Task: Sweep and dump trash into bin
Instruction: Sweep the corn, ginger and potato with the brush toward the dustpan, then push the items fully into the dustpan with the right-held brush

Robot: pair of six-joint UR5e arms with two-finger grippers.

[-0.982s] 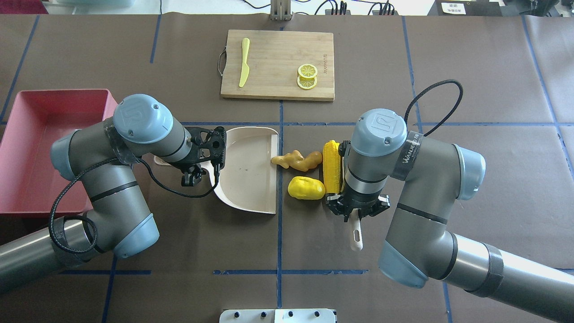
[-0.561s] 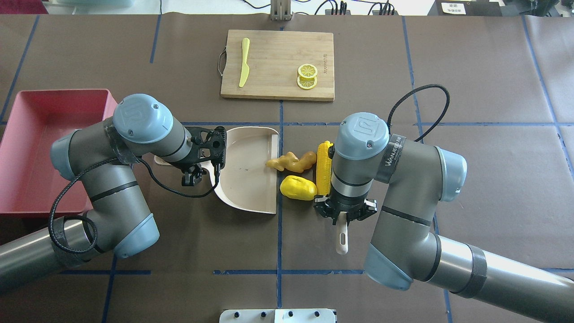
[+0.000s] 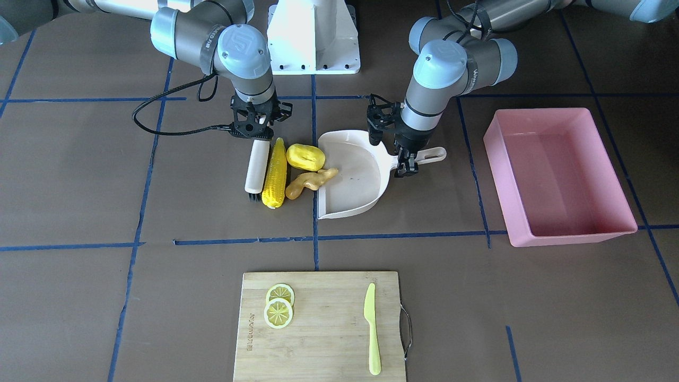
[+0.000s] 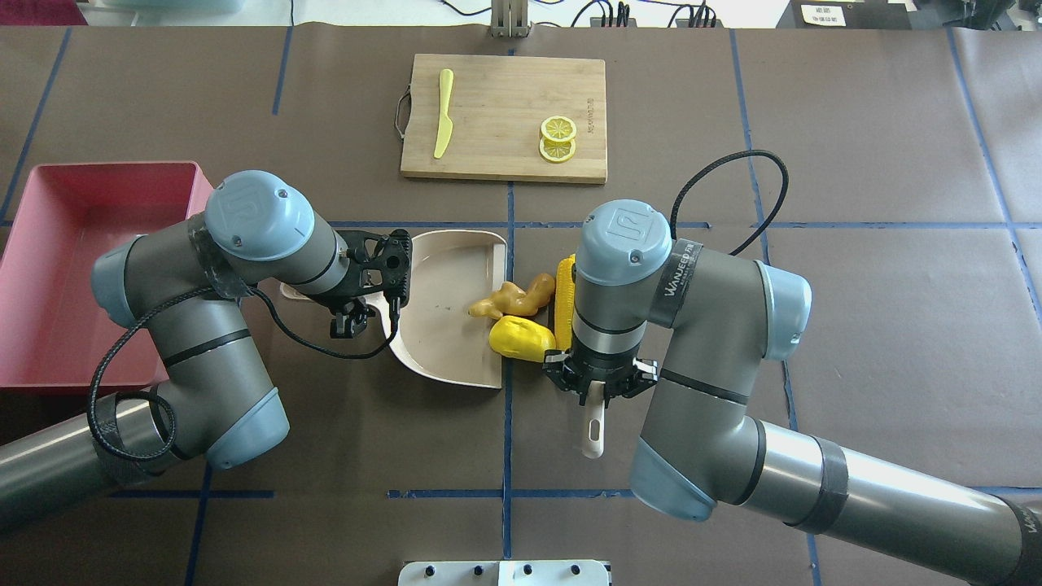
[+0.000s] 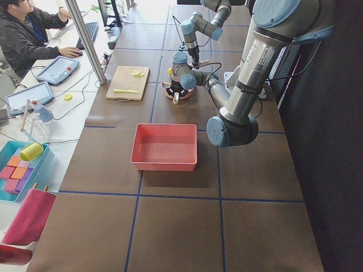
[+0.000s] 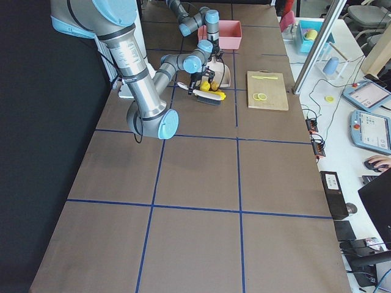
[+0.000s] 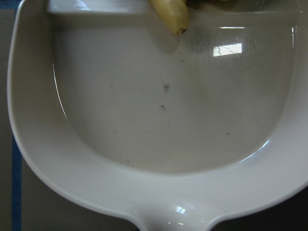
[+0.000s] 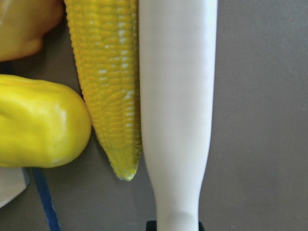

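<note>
Yellow toy corn cob (image 3: pixel 275 172), potato lump (image 3: pixel 305 157) and ginger root (image 3: pixel 310 180) crowd the dustpan (image 3: pixel 362 187) lip; probably light, stiff, rollable, so I push broadside, not pinch; my right gripper (image 3: pixel 254 132) clamps the brush (image 3: pixel 258 162), left gripper (image 3: pixel 406 167) the dustpan's handle.

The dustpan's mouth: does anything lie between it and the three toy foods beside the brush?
Nothing visible does. The tip of the ginger root already lies over the lip of the dustpan, the potato reaches that lip, and the corn cob lies behind both, against the brush.
</note>
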